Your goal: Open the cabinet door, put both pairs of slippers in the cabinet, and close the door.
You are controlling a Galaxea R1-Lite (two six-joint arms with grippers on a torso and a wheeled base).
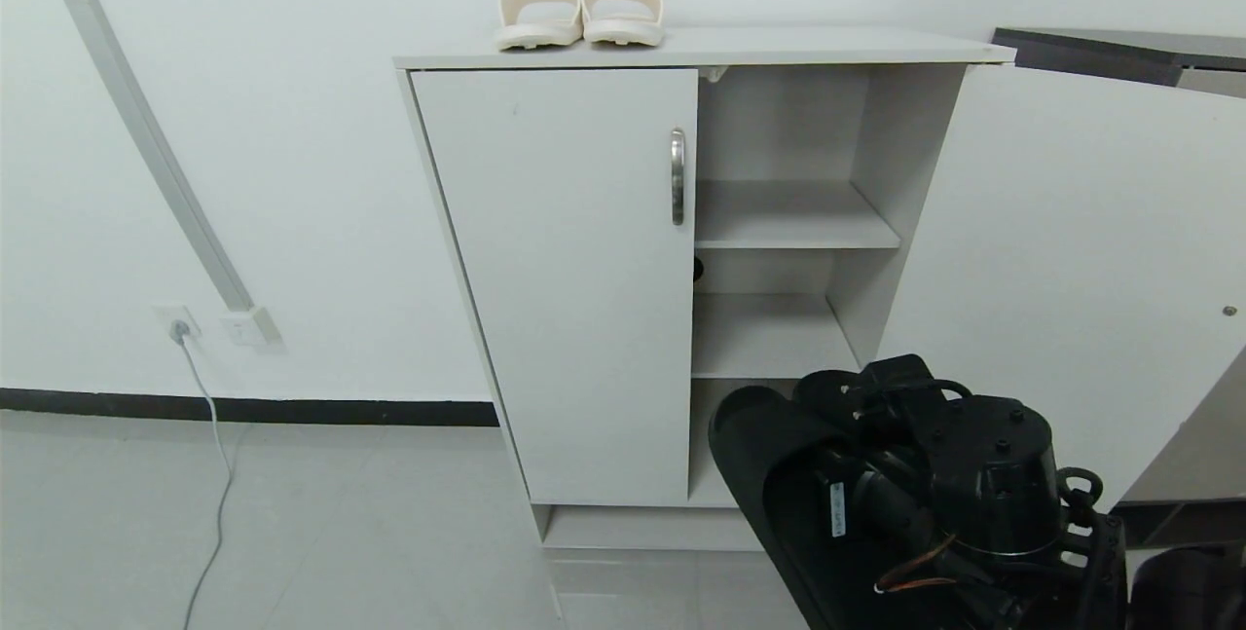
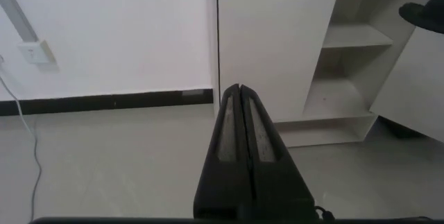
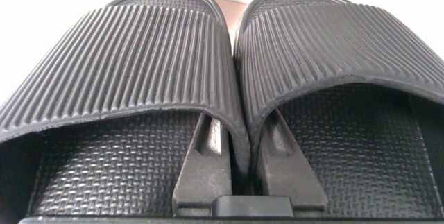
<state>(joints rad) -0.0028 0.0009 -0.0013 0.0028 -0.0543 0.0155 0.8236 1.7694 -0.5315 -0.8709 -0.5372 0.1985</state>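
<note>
A white cabinet [image 1: 681, 48] stands against the wall with its right door [image 1: 1081, 260] swung open and its left door [image 1: 565, 279] closed. A cream pair of slippers [image 1: 581, 15] rests on the cabinet top. My right gripper [image 3: 239, 156] is shut on a black pair of slippers [image 3: 236, 64], pinching their two inner edges together. In the head view the black slippers [image 1: 769, 445] hang low in front of the open compartment, near the bottom shelf. My left gripper [image 2: 239, 123] is shut on nothing, held out level, well back from the left part of the cabinet [image 2: 277, 37].
Inside the open half are bare shelves [image 1: 793, 216] at several heights. A wall socket with a grey cable [image 1: 209, 435] is at the left, trailing onto the tiled floor. A dark surface [image 1: 1110, 51] sits beyond the open door.
</note>
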